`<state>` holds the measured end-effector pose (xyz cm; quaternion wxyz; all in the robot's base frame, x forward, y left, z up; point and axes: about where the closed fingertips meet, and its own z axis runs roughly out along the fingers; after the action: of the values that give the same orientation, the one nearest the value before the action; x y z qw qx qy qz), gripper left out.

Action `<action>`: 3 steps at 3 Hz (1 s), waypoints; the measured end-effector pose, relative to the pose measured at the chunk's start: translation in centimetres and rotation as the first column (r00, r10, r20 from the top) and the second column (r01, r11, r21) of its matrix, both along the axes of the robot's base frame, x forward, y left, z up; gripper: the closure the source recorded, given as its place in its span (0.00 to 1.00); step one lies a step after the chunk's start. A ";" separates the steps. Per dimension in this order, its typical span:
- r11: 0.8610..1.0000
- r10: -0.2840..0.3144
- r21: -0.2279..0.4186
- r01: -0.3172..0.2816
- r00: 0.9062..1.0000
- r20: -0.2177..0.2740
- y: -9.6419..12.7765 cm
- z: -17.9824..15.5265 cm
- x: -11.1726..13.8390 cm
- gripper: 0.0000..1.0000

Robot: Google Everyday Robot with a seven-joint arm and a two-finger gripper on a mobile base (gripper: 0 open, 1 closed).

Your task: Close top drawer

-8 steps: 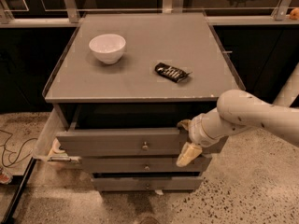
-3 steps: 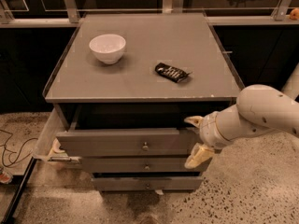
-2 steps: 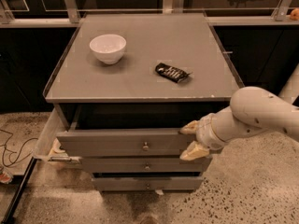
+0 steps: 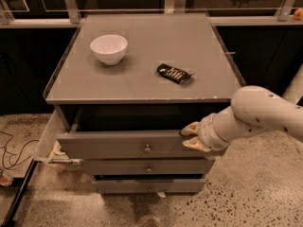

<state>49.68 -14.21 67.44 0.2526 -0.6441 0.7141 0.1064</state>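
Observation:
The top drawer (image 4: 118, 144) of the grey cabinet stands pulled out a little, its long flat front panel carrying a small metal knob (image 4: 147, 149) at centre. Its inside is dark under the cabinet top. My gripper (image 4: 191, 136) is at the right end of the drawer's front panel, its pale fingers (image 4: 190, 128) lying close together against the panel's upper edge. The white arm (image 4: 265, 112) reaches in from the right.
A white bowl (image 4: 109, 48) and a dark snack packet (image 4: 174, 73) lie on the cabinet top (image 4: 199, 41). Two more grey drawer fronts (image 4: 147, 168) sit below. A pale side tray (image 4: 49, 138) sticks out at left. Cables (image 4: 12, 155) lie on the speckled floor.
The gripper has shifted only slightly at the panel's upper edge and its fingers have drawn together. The drawer stands much as before.

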 end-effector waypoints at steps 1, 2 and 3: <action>1.000 0.000 0.000 0.000 1.000 0.000 0.0 0.5 0.2 1.00; 1.000 0.000 0.000 0.000 1.000 0.000 -0.1 0.9 0.5 1.00; 1.000 0.000 0.000 0.000 1.000 0.000 -0.1 1.2 0.6 1.00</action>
<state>50.29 -14.28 68.67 0.2526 -0.6441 0.7141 0.1063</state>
